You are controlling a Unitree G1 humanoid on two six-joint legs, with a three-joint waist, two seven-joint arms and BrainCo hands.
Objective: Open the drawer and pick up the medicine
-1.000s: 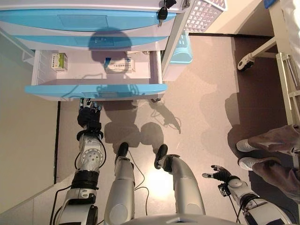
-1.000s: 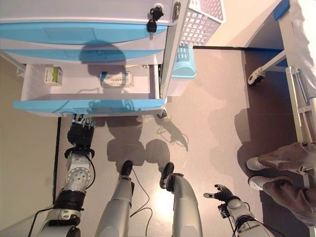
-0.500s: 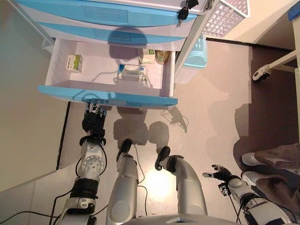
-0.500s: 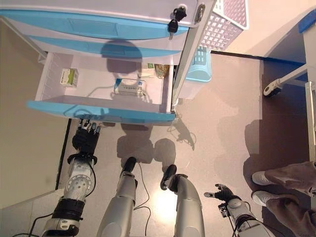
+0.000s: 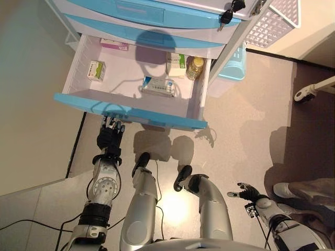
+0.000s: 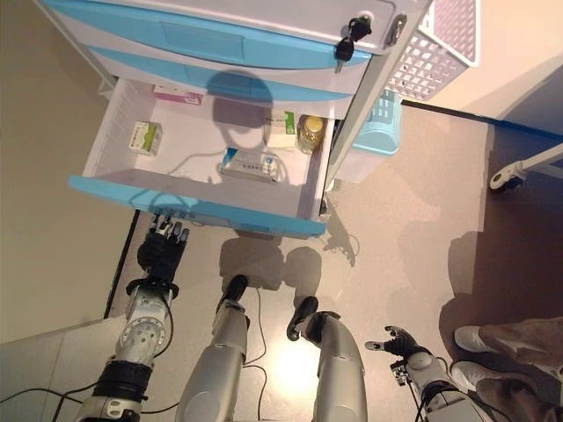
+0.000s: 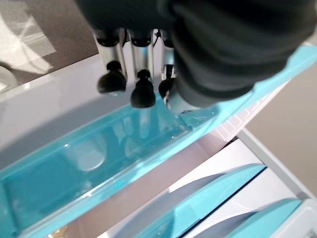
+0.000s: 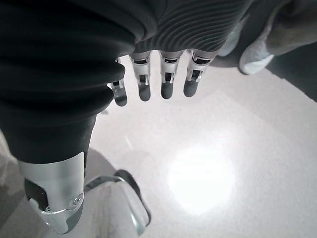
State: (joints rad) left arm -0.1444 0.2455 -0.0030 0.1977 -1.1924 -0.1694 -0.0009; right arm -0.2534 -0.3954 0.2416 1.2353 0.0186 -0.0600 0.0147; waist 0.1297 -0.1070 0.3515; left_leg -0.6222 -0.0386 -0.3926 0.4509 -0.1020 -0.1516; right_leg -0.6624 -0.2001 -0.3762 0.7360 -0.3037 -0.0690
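Note:
The cabinet's bottom drawer [image 5: 131, 107] stands pulled out, its blue front towards me. Inside lie a white and blue medicine box [image 5: 158, 87] in the middle, a small green and white box [image 5: 96, 70] at the left, a pink box [image 5: 114, 45] at the back, a green and white box [image 5: 176, 63] and a yellow bottle [image 5: 194, 67]. My left hand [image 5: 110, 137] is just below the drawer front with fingers [image 7: 143, 89] hooked in the blue front's handle, holding it. My right hand [image 5: 246, 192] hangs low at the right, open and empty.
Two shut blue drawers [image 5: 157, 13] sit above, with keys [image 5: 227, 14] in the lock. A white lattice basket [image 5: 272, 21] hangs on the cabinet's right side above a light blue bin [image 5: 235, 65]. A castor wheel [image 5: 303, 95] and a person's shoe [image 5: 285, 189] are at the right.
The whole picture has shifted, so the camera moved. More of the drawer's inside shows, with the bottle and back boxes in sight. My left hand stays at the drawer front.

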